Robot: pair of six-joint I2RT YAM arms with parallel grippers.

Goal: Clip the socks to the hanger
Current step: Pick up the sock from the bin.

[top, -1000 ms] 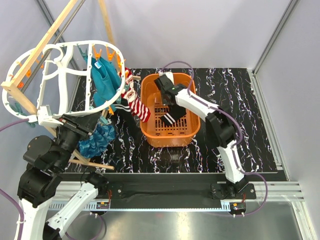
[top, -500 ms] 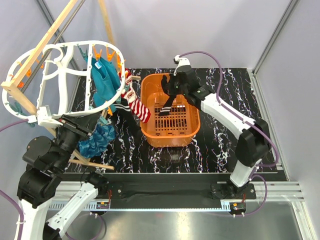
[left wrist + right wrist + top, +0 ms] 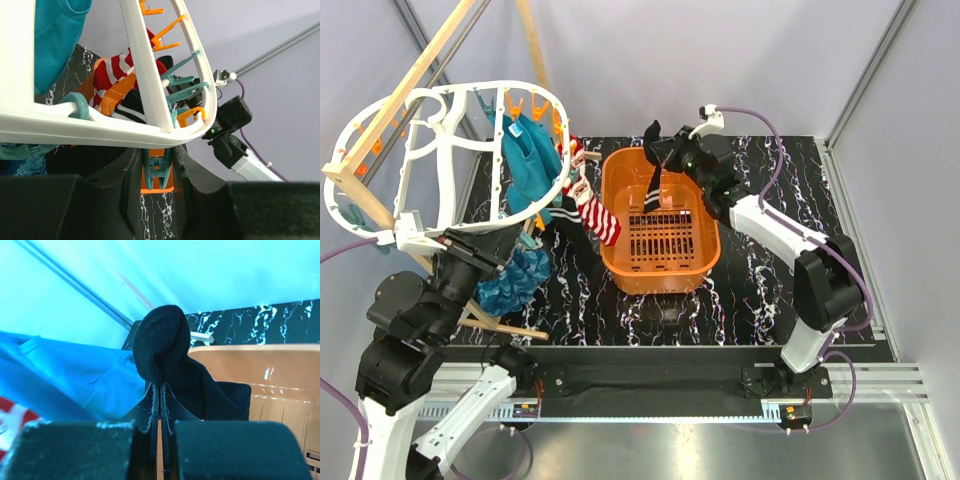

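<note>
Grey walls all round, and a black marbled bench (image 3: 770, 290) underneath everything. The right end effector (image 3: 667, 160) sits in the upper middle of the top view, over the far rim of the orange basket (image 3: 660, 285). It's clamped fully closed on a black sock (image 3: 655, 188). One end of that sock pokes up above the fingers and the rest dangles down into the basket, with white stripes showing near the bottom. In the right wrist view the fabric is pinched tight between the two fingers and bunches up above them.

Over on the left of the frame, the white oval hanger (image 3: 420, 150) is tilted up against a wooden frame (image 3: 410, 85). The left end effector (image 3: 420, 238) has it at the near lower rim. In the left wrist view the fingers are narrowed in on a teal peg (image 3: 157, 167) hanging just under that rim.

A red-and-white striped sock (image 3: 600, 218) hangs off the hanger's right end, between the hanger and the basket. A teal cloth (image 3: 528, 160) is pegged up next to it.
</note>
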